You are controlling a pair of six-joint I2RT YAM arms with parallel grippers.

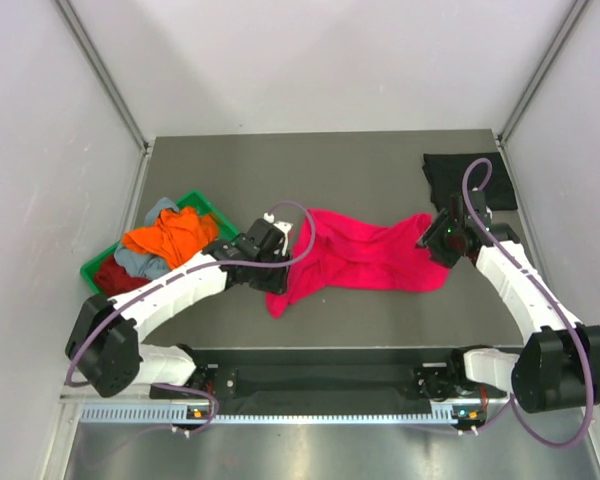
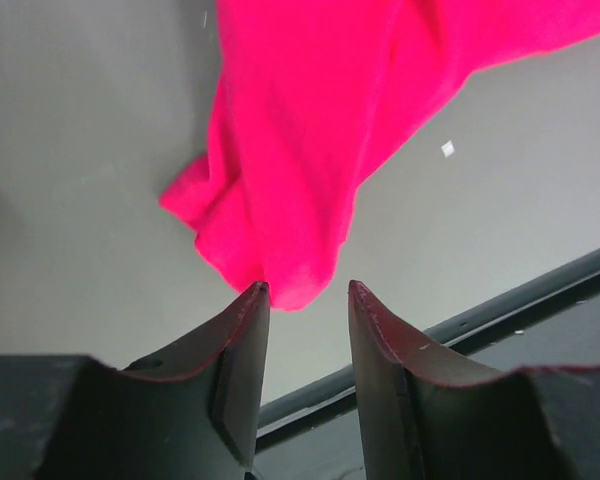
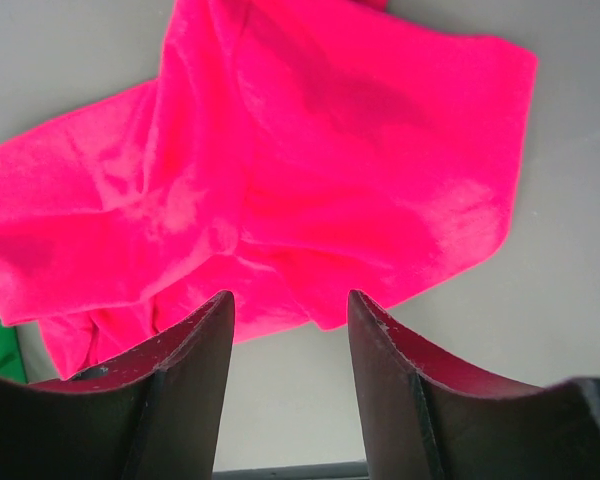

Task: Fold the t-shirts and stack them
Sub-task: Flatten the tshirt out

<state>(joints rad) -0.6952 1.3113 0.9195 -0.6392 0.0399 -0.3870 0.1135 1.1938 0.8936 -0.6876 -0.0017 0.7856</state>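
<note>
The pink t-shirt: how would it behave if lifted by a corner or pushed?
Likely floppy: the pink t-shirt lies rumpled in soft folds, so lifted by a corner it would probably drape and trail. It looks like thin cloth, so probably light. Pushed, it would likely bunch rather than slide on the table.

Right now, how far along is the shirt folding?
Done: one black t-shirt looks folded at the far right corner. In hand: the pink t-shirt lies rumpled mid-table, left tool and right tool open at its ends. Left: the orange shirt, grey-blue shirt and dark red shirt in the green tray.
</note>
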